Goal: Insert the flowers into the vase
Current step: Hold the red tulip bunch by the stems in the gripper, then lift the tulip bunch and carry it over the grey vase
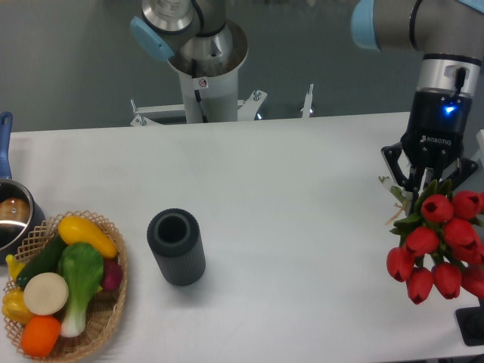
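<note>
The flowers (pixel 439 246), a bunch of red tulip buds with green leaves, are at the far right of the table. Their pale stem ends (pixel 395 190) stick out to the upper left. My gripper (pixel 425 189) comes down at a slant onto the bunch just above the leaves, and its fingers (pixel 402 172) are closed around the stems. The bunch hangs well above the table. The vase (pixel 176 246), dark grey and ribbed, stands upright left of centre with its round mouth open, far to the left of the gripper.
A wicker basket (pixel 113 302) of toy vegetables sits at the front left. A metal pot (pixel 13 215) with a blue handle is at the left edge. A black object (pixel 472 325) stands at the front right corner. The arm's base column (pixel 206 83) is behind the table.
</note>
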You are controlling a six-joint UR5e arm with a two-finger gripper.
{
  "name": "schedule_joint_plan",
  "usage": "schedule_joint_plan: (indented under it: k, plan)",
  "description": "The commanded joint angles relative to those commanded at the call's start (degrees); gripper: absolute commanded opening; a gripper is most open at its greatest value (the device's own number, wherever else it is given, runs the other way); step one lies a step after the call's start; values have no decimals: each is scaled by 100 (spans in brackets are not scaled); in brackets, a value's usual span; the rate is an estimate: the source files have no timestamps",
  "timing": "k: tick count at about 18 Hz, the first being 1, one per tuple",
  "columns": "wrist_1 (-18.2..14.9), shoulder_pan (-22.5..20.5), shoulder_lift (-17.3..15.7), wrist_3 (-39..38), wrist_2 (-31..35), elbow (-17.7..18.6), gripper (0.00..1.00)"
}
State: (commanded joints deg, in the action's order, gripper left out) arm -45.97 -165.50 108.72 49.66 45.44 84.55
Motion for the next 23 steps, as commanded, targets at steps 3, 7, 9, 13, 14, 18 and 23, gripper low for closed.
schedule_joint_plan:
  k: [3,7,9,13,14,18,23]
  plan:
    - [0,18,0,9,0,18,10]
    - [0,0,0,9,-79,35,10]
    - [0,9,0,17,-140,35,10]
    - [9,44,0,35,-202,18,10]
    - [9,53,0,53,-263,9,10]
    - [9,79,35,193,-369,9,10]
    - [9,211,53,325,-613,35,10]
